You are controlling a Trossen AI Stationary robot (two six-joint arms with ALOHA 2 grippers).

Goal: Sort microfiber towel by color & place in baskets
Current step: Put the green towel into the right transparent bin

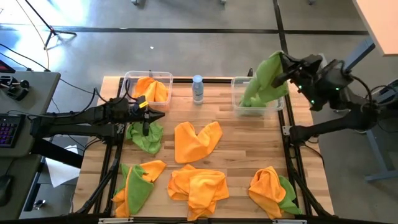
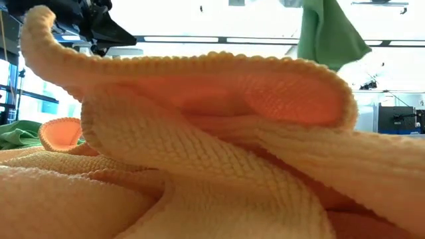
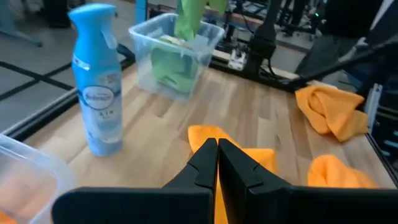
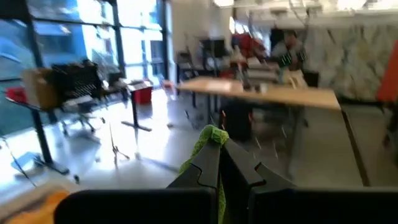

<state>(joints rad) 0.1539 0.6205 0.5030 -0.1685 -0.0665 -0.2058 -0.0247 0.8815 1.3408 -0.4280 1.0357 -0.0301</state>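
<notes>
From above, the right gripper [image 1: 287,62] is pinching a green towel [image 1: 266,84] that is hanging over the right basket [image 1: 239,93], its lower end reaching into the tub. The left gripper [image 1: 158,114] is pressed together and holding nothing, hovering just in front of the left basket [image 1: 129,79], which is carrying an orange towel [image 1: 152,89]. A spray bottle [image 1: 198,88] is standing between the two baskets. More orange and green towels are lying loose across the worktop [image 1: 242,149].

At table height, a crumpled orange cloth [image 2: 212,153] is filling nearly the whole picture, with the hanging green towel [image 2: 329,33] showing above it.

The left wrist camera is looking past its closed fingers [image 3: 202,168] at the spray bottle [image 3: 96,74], the green-filled basket [image 3: 174,56] and orange towels on the wood.

The right wrist camera is showing its fingers [image 4: 208,168] squeezing a green fold [image 4: 208,140].
</notes>
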